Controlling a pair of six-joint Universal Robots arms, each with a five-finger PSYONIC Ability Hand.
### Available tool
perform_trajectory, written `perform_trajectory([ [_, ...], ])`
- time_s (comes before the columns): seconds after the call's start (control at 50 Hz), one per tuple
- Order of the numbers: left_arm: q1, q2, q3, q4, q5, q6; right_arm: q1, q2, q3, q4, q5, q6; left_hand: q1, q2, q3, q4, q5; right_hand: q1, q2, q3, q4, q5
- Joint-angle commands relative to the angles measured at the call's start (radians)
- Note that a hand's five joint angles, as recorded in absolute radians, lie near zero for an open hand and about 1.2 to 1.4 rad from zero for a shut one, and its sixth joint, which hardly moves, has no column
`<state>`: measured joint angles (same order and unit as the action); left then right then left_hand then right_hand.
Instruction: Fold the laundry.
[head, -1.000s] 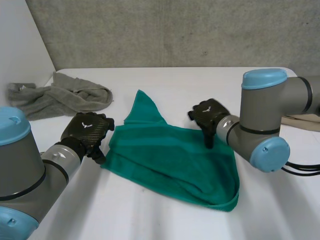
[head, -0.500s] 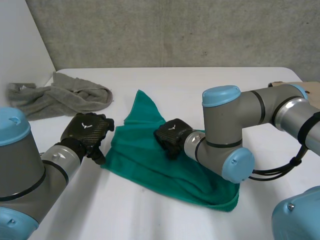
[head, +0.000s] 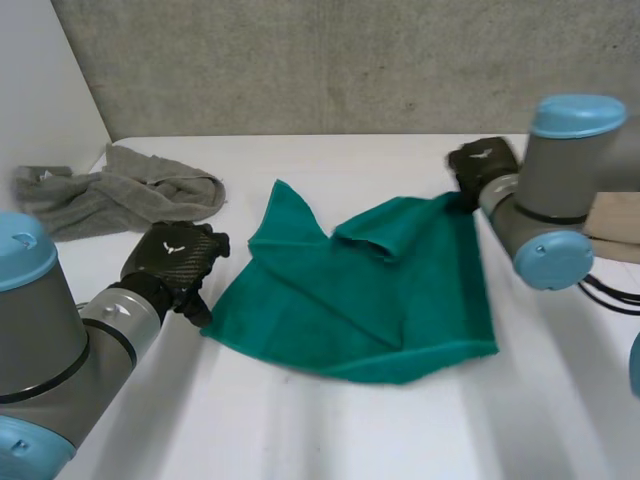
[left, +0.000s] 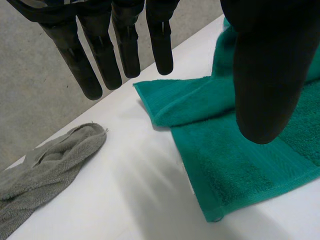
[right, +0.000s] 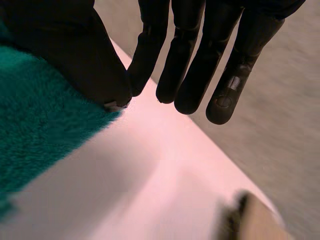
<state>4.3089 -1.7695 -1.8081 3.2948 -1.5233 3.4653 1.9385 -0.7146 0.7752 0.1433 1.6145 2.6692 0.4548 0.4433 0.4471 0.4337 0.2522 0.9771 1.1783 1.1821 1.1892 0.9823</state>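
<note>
The right hand (right: 65, 50) is grasping the green towel (right: 35, 130) by one corner. Its thumb and the finger next to it close together on the very tip of the cloth. The other fingers (right: 235, 75) are straight and spread, with nothing in them. Bare white worktop (right: 150, 190) lies under those fingertips. Farther out from them is a blurred beige object (right: 260, 220) that cannot be made out. From the pinched corner the towel runs back beneath the thumb and palm. In the head view it lies spread on the worktop between the two hands. A raised fold crosses the part nearer the right hand, and one pointed corner sticks out toward the far wall.

The left hand (left: 270, 65) is released. Its fingers (left: 125, 45) are straight and side by side, the thumb is held well apart from them, and nothing lies between. An edge and corner of the green towel lie below the thumb, and a turned-over flap of it lies just past the fingertips. Whether the hand touches the cloth cannot be told. Farther out beyond the fingertips, apart from the green towel, a crumpled grey towel (left: 45, 170) lies on the worktop. In the head view the left hand sits just beside the green towel's nearest corner.
</note>
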Motion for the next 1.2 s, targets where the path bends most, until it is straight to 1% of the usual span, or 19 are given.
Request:
perform_trajectory([
  [0.02,-0.017,-0.01,0.001,0.0,0.002,0.003,-0.124,0.021,0.003,-0.111,0.071,-0.074,0.005,0.017,0.013,0.026,0.033,0.419,0.218,0.214,0.207,0.239],
  [0.1,-0.049,-0.019,0.001,0.002,0.002,0.006,-0.142,0.02,0.018,-0.108,0.073,-0.097,0.002,0.014,0.01,0.024,0.03,0.419,0.218,0.214,0.207,0.239],
  [0.12,-0.054,-0.022,0.0,0.003,0.0,0.006,-0.141,0.018,0.021,-0.105,0.073,-0.097,0.002,0.014,0.01,0.024,0.03,0.118,-0.083,-0.087,-0.094,-0.062],
  [0.14,-0.061,-0.027,-0.001,0.005,0.0,0.008,-0.139,0.015,0.03,-0.09,0.074,-0.095,0.005,0.017,0.013,0.026,0.033,-0.603,-0.804,-0.808,-0.815,-0.783],
  [0.16,-0.067,-0.03,-0.001,0.006,0.0,0.009,-0.139,0.012,0.036,-0.079,0.073,-0.094,0.005,0.017,0.013,0.026,0.033,-0.779,-0.98,-0.984,-0.991,-0.958],
  [0.18,-0.08,-0.044,-0.001,0.011,0.0,0.011,-0.139,0.006,0.044,-0.065,0.073,-0.089,0.005,0.017,0.013,0.026,0.033,-0.803,-1.004,-1.008,-1.015,-0.982],
  [0.26,-0.097,-0.071,0.001,0.019,0.0,0.012,-0.145,-0.035,0.093,-0.031,0.062,-0.075,0.023,0.034,0.031,0.044,0.051,-0.803,-1.004,-1.008,-1.015,-0.982],
  [0.32,-0.1,-0.09,0.0,0.017,0.002,0.012,-0.147,-0.11,0.185,-0.036,0.042,-0.061,0.064,0.075,0.071,0.085,0.092,-0.803,-1.004,-1.008,-1.015,-0.982],
  [0.4,-0.101,-0.12,-0.002,0.017,0.003,0.012,-0.142,-0.213,0.327,-0.042,-0.013,-0.061,0.12,0.131,0.127,0.141,0.148,-0.803,-1.004,-1.008,-1.015,-0.982],
  [0.48,-0.107,-0.157,0.003,0.022,0.011,0.012,-0.147,-0.321,0.499,-0.047,-0.108,-0.061,0.149,0.161,0.157,0.17,0.177,-0.803,-1.004,-1.008,-1.015,-0.982],
  [0.56,-0.109,-0.2,0.015,0.046,0.06,0.011,-0.148,-0.388,0.619,-0.074,-0.149,-0.065,0.234,0.246,0.242,0.255,0.262,-0.803,-1.004,-1.008,-1.015,-0.982],
  [0.64,-0.112,-0.237,0.03,0.075,0.1,0.011,-0.151,-0.44,0.726,-0.103,-0.16,-0.072,0.237,0.249,0.245,0.258,0.265,-0.803,-1.004,-1.008,-1.015,-0.982],
  [0.74,-0.12,-0.294,0.07,0.115,0.1,0.011,-0.153,-0.473,0.815,-0.139,-0.179,-0.075,0.269,0.281,0.277,0.291,0.298,-0.803,-1.004,-1.008,-1.015,-0.982],
  [0.96,-0.143,-0.372,0.13,0.106,0.094,0.014,-0.193,-0.551,0.946,-0.186,-0.214,-0.075,0.29,0.302,0.298,0.311,0.318,-0.803,-1.004,-1.008,-1.015,-0.982],
  [1.0,-0.146,-0.378,0.136,0.106,0.094,0.014,-0.204,-0.56,0.958,-0.192,-0.216,-0.075,0.351,0.363,0.359,0.373,0.38,-0.803,-1.004,-1.008,-1.015,-0.982],
  [1.04,-0.15,-0.38,0.138,0.108,0.092,0.014,-0.214,-0.563,0.969,-0.199,-0.219,-0.075,0.48,0.492,0.488,0.501,0.508,-0.803,-1.004,-1.008,-1.015,-0.982],
  [1.06,-0.155,-0.38,0.141,0.109,0.092,0.014,-0.214,-0.563,0.972,-0.2,-0.219,-0.075,0.632,0.644,0.64,0.653,0.66,-0.803,-1.004,-1.008,-1.015,-0.982],
  [1.12,-0.161,-0.375,0.15,0.112,0.087,0.012,-0.219,-0.565,0.98,-0.202,-0.228,-0.074,0.941,0.952,0.948,0.962,0.969,-0.803,-1.004,-1.008,-1.015,-0.982],
  [1.2,-0.166,-0.349,0.162,0.114,0.031,0.014,-0.24,-0.566,0.984,-0.199,-0.243,-0.072,0.941,0.953,0.949,0.963,0.97,-0.803,-1.004,-1.008,-1.015,-0.982],
])
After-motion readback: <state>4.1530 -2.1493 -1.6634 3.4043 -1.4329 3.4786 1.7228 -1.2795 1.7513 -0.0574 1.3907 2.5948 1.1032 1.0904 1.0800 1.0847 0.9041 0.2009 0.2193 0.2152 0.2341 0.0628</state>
